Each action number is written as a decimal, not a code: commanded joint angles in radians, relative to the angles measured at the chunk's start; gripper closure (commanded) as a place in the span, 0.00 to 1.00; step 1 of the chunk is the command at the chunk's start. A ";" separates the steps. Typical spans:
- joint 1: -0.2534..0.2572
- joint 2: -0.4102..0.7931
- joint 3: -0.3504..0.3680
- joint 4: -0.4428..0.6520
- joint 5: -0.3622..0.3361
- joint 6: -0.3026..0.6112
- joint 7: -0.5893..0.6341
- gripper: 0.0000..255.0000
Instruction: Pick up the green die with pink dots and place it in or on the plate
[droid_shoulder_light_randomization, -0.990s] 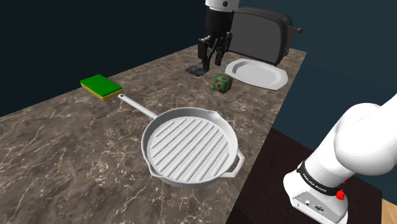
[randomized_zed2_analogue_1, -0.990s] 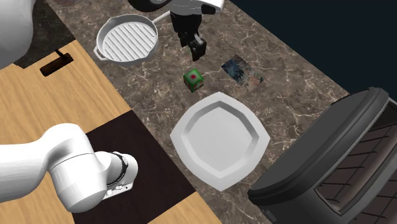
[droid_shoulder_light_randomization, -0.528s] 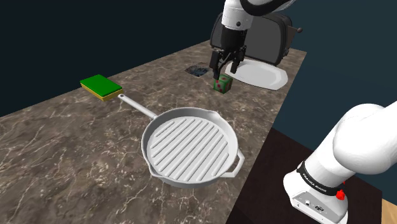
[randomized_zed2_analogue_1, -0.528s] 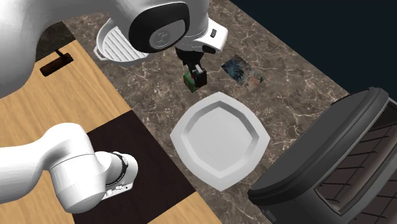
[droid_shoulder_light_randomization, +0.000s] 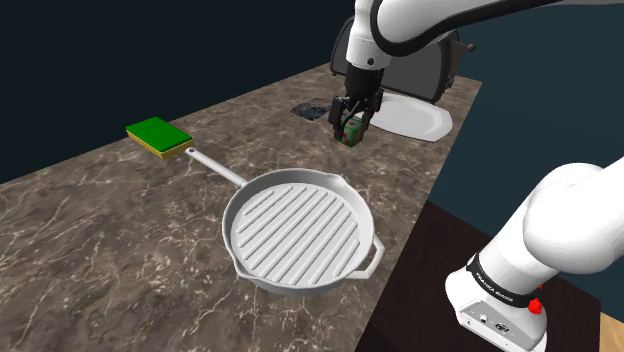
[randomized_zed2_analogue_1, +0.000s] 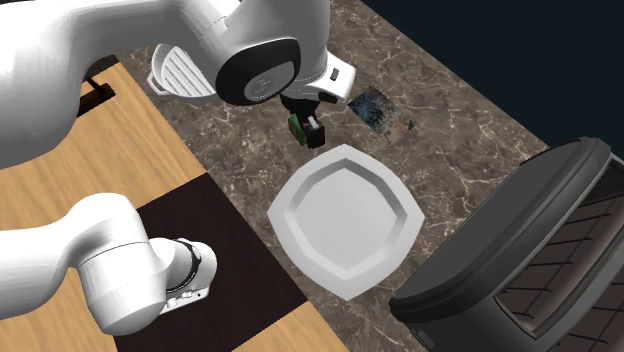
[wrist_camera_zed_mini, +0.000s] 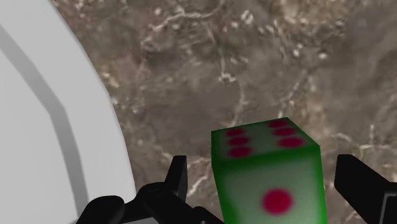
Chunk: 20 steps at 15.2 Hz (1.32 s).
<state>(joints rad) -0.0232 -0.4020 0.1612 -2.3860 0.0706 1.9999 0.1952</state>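
The green die with pink-red dots sits on the marble counter, just short of the white plate. My gripper has come down over it, open, with one black finger on each side. In the wrist view the die stands between the fingers, which are apart from its faces, and the plate's rim lies close beside it. From the second exterior view the die peeks out beside the gripper, a short way from the plate.
A white ribbed grill pan lies mid-counter with its handle toward a green and yellow sponge. A dark toaster stands behind the plate. A flat dark card lies near the die. The counter's edge runs close by the plate.
The gripper moved closer to the die and sank down around it. The die has not moved.
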 joint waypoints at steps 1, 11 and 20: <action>0.000 0.002 0.000 -0.003 0.000 0.006 0.000 0.00; 0.000 0.003 0.001 -0.003 0.000 0.005 0.001 1.00; 0.000 -0.010 -0.003 0.041 -0.001 -0.051 0.000 1.00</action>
<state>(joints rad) -0.0226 -0.4119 0.1595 -2.3589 0.0703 1.9643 0.1962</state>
